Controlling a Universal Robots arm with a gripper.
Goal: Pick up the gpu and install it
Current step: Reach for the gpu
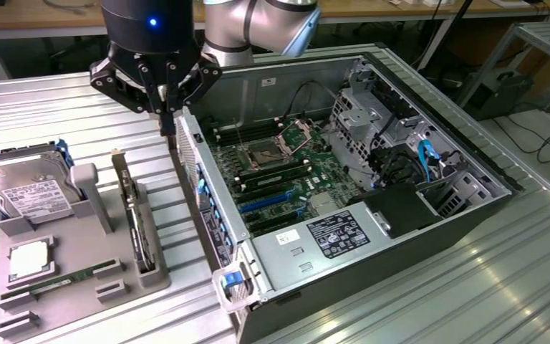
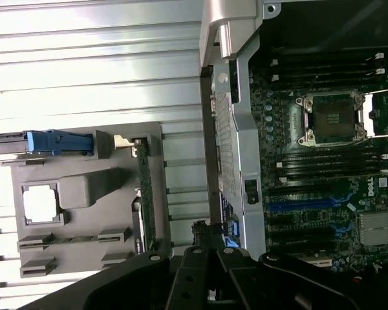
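The gripper (image 1: 167,127) hangs in the upper left of the exterior view with its two dark fingers pressed together and nothing between them. Its tips point down at the strip of ribbed metal table (image 1: 74,107) beside the perforated rear wall (image 1: 197,188) of the open computer case (image 1: 466,208), close to that wall's upper end.

The gpu (image 1: 137,218) (image 2: 145,194) is lower in the frame and a little left of the gripper, apart from it and untouched. It stands on its long edge in a slot of the grey fixture tray (image 1: 112,283), running roughly parallel to the case's rear wall, with its pale bracket end (image 1: 118,156) the part nearest the fingers.

Further left on the same tray a silver hard drive (image 1: 26,190) with a white label leans in a blue-edged holder, a square processor (image 1: 29,258) lies flat below it, and a slim green memory stick (image 1: 60,281) lies near the tray's lower edge.

Right of the gripper, inside the case, the green motherboard (image 1: 275,175) lies exposed with its processor socket (image 1: 261,154) open, blue expansion slots (image 1: 261,204) below that, and the labelled power supply (image 1: 332,233) toward the lower centre.
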